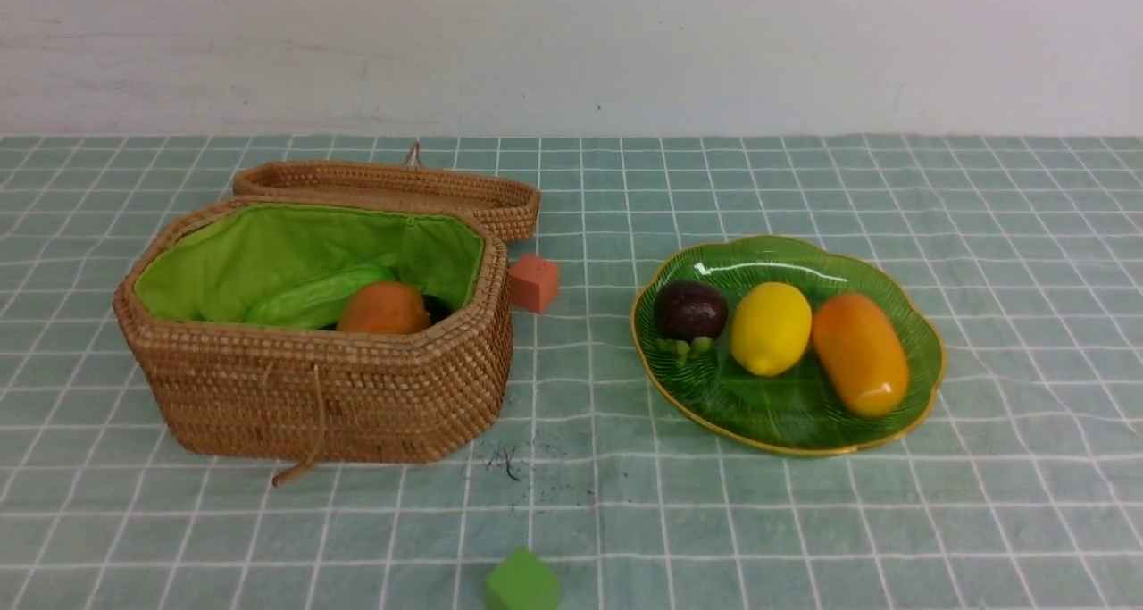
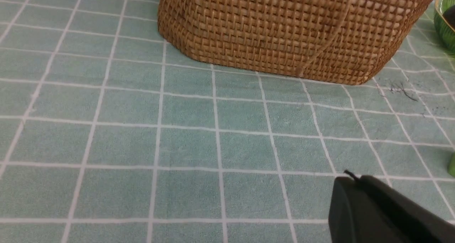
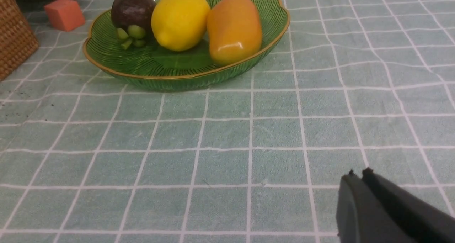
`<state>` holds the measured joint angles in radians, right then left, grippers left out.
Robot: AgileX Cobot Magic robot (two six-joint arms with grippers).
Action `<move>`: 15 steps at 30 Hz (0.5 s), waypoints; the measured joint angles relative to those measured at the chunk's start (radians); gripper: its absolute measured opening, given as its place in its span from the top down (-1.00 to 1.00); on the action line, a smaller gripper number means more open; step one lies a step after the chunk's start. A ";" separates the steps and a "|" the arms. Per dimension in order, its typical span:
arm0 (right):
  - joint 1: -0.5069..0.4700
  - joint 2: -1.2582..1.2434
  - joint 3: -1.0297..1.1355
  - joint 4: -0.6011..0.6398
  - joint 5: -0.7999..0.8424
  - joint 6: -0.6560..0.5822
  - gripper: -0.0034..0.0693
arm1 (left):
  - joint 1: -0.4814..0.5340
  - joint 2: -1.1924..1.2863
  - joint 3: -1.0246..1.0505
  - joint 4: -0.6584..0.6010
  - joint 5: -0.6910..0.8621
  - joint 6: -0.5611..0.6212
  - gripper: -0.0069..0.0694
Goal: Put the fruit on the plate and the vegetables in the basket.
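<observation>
The green glass plate (image 1: 786,413) (image 3: 106,58) holds the fruit side by side: a dark-purple mangosteen (image 1: 689,310) (image 3: 132,9), a yellow lemon (image 1: 771,328) (image 3: 180,20) and an orange-yellow mango (image 1: 859,353) (image 3: 234,28). In the open wicker basket (image 1: 357,396) (image 2: 284,29) with green lining lie a light-green gourd (image 1: 317,297) and a brown-orange potato (image 1: 384,309); any other vegetables in it are hidden. No arm shows in the front view. My left gripper (image 2: 352,179) is shut and empty over the cloth, short of the basket. My right gripper (image 3: 359,175) is shut and empty, short of the plate.
A small orange-red cube (image 1: 533,282) (image 3: 64,14) stands between basket and plate. A small green cube (image 1: 521,581) sits at the front edge of the front view. The basket's lid (image 1: 393,186) lies open behind it. Green checked cloth (image 1: 1027,324) covers the table.
</observation>
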<state>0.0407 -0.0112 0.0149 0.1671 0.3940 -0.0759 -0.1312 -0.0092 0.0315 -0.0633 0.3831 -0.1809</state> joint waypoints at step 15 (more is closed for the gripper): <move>0.000 0.000 0.000 0.000 -0.001 -0.003 0.82 | 0.000 0.000 0.000 -0.001 -0.001 -0.005 0.85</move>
<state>0.0407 -0.0112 0.0151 0.1671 0.3931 -0.0790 -0.1312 -0.0092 0.0315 -0.0642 0.3821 -0.1862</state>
